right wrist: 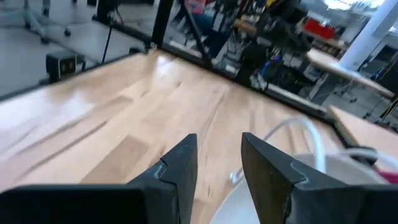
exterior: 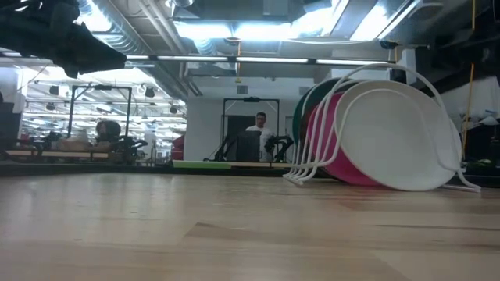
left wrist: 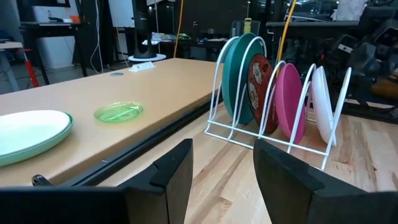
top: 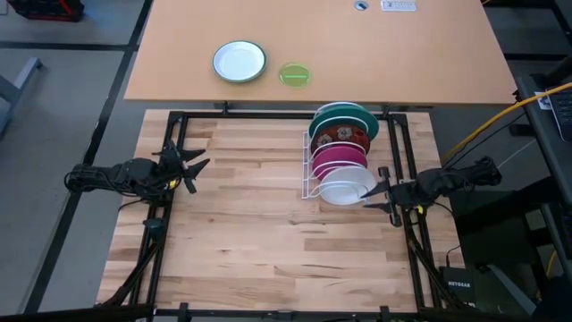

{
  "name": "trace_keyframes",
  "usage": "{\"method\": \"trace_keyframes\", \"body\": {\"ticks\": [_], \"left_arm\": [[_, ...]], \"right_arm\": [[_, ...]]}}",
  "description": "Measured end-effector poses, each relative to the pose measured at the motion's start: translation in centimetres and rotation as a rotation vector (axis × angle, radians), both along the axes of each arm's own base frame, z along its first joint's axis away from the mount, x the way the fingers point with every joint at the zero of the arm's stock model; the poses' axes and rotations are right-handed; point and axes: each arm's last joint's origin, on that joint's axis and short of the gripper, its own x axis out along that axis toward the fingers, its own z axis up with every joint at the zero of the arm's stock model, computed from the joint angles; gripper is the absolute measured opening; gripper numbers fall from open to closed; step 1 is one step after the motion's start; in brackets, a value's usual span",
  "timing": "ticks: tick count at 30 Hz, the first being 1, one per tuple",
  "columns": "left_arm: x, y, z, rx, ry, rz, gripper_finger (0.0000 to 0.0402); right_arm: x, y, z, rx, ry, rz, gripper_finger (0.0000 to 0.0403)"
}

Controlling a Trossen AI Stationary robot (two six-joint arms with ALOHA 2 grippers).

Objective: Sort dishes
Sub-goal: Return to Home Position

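A white wire rack (top: 308,170) stands on the wooden table at the right, with four dishes on edge in its slots. From far to near they are the teal plate (top: 344,114), the dark red speckled bowl (top: 340,136), the magenta-pink plate (top: 338,158) and the white plate (top: 344,186). All four also show in the left wrist view: teal (left wrist: 236,74), red (left wrist: 258,84), pink (left wrist: 289,99), white (left wrist: 320,102). My right gripper (top: 377,192) is open just right of the white plate (right wrist: 311,177), touching nothing. My left gripper (top: 198,168) is open and empty at the table's left.
A white plate with a green rim (top: 239,62) and a small lime-green dish (top: 294,74) lie on the tan table beyond the far edge. A black frame (top: 268,114) borders the wooden top. There is bare wood between the arms and toward the near edge. A person (exterior: 260,125) stands far off.
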Motion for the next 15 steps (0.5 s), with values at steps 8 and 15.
{"method": "trace_keyframes", "body": {"ticks": [8,15], "left_arm": [[0.00,0.00,0.00,-0.001,-0.001,0.000,0.0159],[0.00,0.00,0.00,-0.001,-0.001,0.000,0.0159]], "right_arm": [[-0.13,-0.04,-0.79,-0.027,0.079,0.000,0.0129],[-0.18,-0.06,-1.05,-0.036,0.104,0.000,0.0129]]}}
